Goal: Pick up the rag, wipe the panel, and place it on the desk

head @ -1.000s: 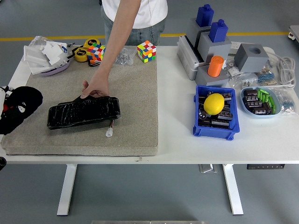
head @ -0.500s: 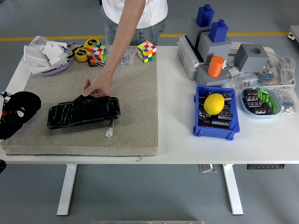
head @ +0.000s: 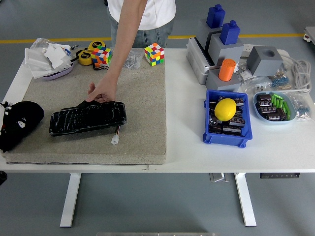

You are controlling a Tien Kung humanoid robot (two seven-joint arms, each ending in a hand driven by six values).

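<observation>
Left hand (head: 18,123) sat at the felt mat's (head: 142,105) left edge, finger state unreadable. The black panel (head: 87,118) lay flat on the mat, white connector (head: 115,139) trailing below it. A person's hand (head: 102,91) pinched the panel's far edge.

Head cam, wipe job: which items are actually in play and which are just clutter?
In play:
- black panel on the grey mat
- person's hand at the panel's far edge
- left hand at the table's left edge

Clutter:
- two Rubik's cubes
- blue bin with yellow ball
- orange cylinder
- tape measure

The rag can't be made out.
</observation>
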